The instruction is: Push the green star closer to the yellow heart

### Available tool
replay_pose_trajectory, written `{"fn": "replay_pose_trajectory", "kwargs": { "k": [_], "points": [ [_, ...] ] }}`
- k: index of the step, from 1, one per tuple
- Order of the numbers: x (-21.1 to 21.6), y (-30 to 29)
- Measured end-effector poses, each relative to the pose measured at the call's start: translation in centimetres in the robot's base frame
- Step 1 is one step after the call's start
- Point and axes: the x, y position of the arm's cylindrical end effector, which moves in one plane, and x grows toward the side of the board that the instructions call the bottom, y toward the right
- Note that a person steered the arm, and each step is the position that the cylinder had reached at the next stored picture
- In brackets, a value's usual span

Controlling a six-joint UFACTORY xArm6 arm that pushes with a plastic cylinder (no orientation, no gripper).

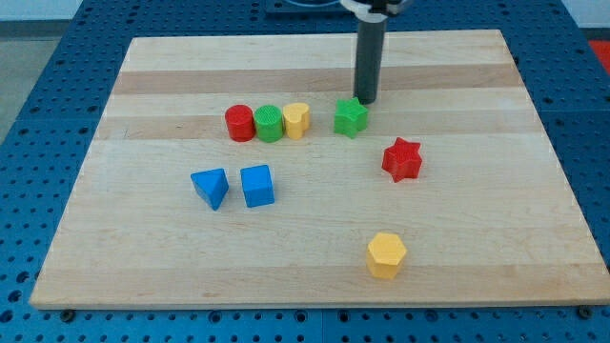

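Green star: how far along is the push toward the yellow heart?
Done: my tip sits at the green star, at its upper right edge, seemingly touching.
In hand: the push itself, heading toward the view's left.
Left: a visible gap of bare board separates the star from the yellow heart, which sits at the right end of a row with the green cylinder and red cylinder. That gap needs closing.

Eight blocks sit on the wooden board (315,276) (one board, one rod above it). Two are red: a red cylinder (239,123) and a red star (402,159). Two are green: a green cylinder (270,123) and a green star (350,117). Two are yellow: a yellow heart (297,120) and a yellow hexagon (386,254). Two are blue: a blue triangle (211,187) and a blue cube (257,185).
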Motion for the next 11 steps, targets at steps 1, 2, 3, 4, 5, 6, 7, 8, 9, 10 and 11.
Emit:
{"fn": "replay_pose_trajectory", "kwargs": {
  "k": [1, 2, 3, 4, 5, 6, 7, 8, 9, 10, 11],
  "points": [
    [0.1, 2.7],
    [0.9, 3.2],
    [1.6, 2.4],
    [2.3, 0.9],
    [2.9, -0.6],
    [3.2, -1.1],
    [3.2, -2.1],
    [3.4, -3.2],
    [3.7, -4.1],
    [3.7, -4.7],
    [3.7, -4.7]
  ]
}}
